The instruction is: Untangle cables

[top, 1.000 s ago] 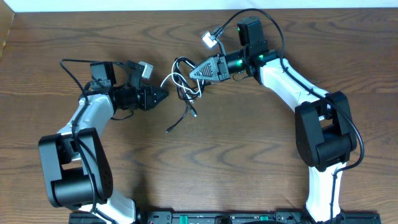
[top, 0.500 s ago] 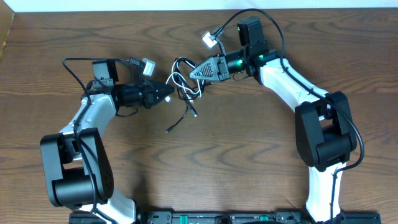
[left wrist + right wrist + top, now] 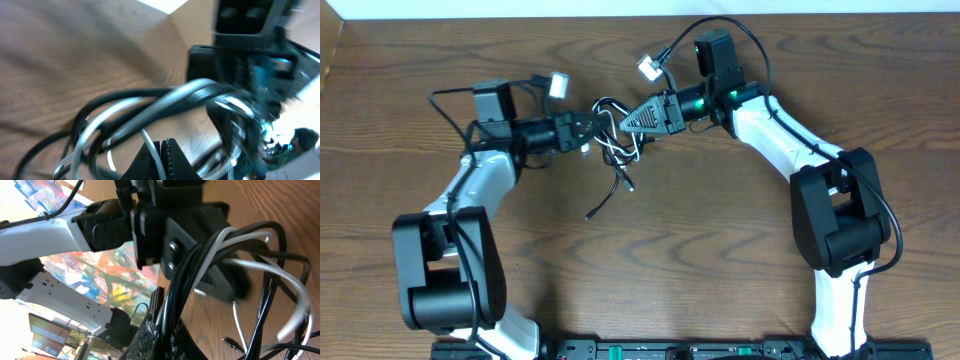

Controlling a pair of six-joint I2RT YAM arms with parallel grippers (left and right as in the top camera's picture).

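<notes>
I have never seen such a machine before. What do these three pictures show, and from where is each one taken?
This is a robot with a left arm and a right arm at a wooden table. Each arm ends in a gripper with two fingers. The wide picture comes from a fixed camera above the table. The two close, blurred pictures come from small cameras on the wrists, so each shows its own fingers at the bottom edge. Above the table hangs a small tangle of thin cables, white and black, with one black end trailing loose. The right gripper is shut on black strands of the tangle. The left gripper is shut at the other side of the tangle. I cannot tell whether it pinches a strand.
</notes>
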